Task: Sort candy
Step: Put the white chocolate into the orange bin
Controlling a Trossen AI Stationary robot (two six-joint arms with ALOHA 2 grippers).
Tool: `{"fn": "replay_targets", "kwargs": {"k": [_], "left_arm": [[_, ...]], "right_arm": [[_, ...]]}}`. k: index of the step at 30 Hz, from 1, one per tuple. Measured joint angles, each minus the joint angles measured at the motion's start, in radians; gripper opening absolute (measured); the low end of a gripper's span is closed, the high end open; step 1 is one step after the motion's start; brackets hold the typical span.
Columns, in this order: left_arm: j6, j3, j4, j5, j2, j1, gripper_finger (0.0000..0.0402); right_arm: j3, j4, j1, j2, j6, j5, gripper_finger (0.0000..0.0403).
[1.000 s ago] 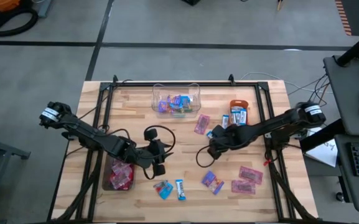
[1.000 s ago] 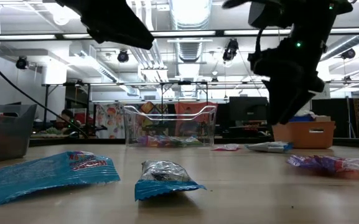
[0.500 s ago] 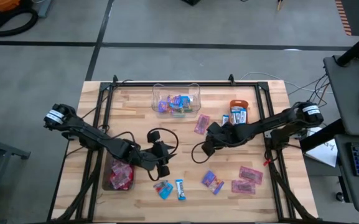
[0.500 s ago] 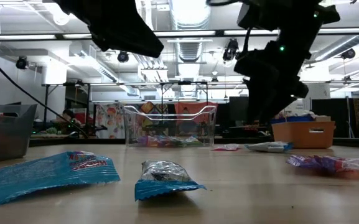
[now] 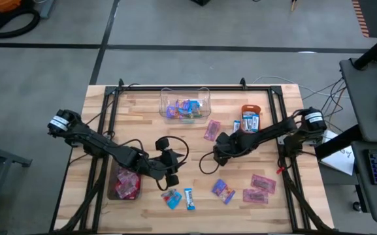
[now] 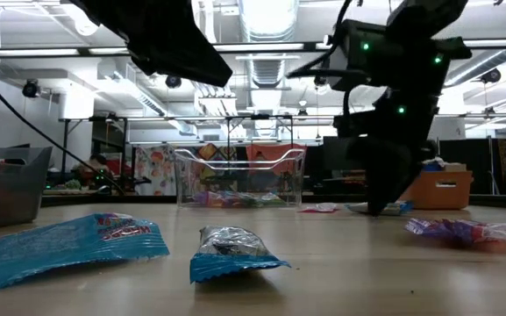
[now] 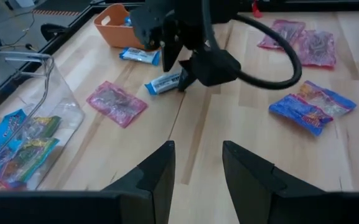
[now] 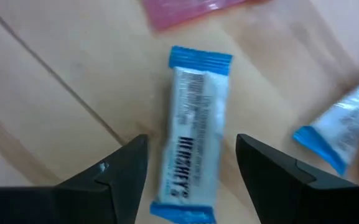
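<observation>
My right gripper (image 5: 220, 146) is open and points down at a blue-and-white candy bar (image 8: 191, 130) lying flat on the table. Its fingers (image 8: 114, 180) stand on either side of the bar without touching it. The left wrist view also shows this gripper (image 7: 188, 71) over the bar (image 7: 165, 82). My left gripper (image 5: 169, 173) is open and empty above the table's middle left (image 7: 198, 180). More candy lies loose: a pink one (image 5: 212, 130), a teal one (image 5: 171, 198), a blue-and-white one (image 5: 189, 198), a purple one (image 5: 224, 190) and two pink ones (image 5: 260, 189).
A clear plastic box (image 5: 185, 104) with several candies stands at the far middle. A small orange bowl (image 5: 250, 112) with blue-and-white candies stands at the far right. A dark container (image 5: 126, 185) with red candies sits near the left. Black rails (image 5: 110, 130) run along both sides.
My right gripper has gone a little toward the table's left edge and dropped close to the table over the blue-and-white candy bar. My left gripper has shifted slightly toward the near edge.
</observation>
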Motion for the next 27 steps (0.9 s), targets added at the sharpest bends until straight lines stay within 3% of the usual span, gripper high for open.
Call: {"fn": "replay_targets", "kwargs": {"k": [5,15,27], "left_arm": [[0.021,0.000,0.000,0.000,0.000,0.000,0.0118],[0.030,0.000,0.000,0.000,0.000,0.000,0.0118],[0.030,0.000,0.000,0.000,0.000,0.000,0.0118]], "right_arm": [[0.004,0.037,-0.001,0.049,-0.015,-0.031,0.0204],[-0.001,0.044,-0.002,0.004,-0.021,-0.046,0.0021],[0.014,0.036,-0.007,-0.145,-0.101,-0.057,0.0011]]}}
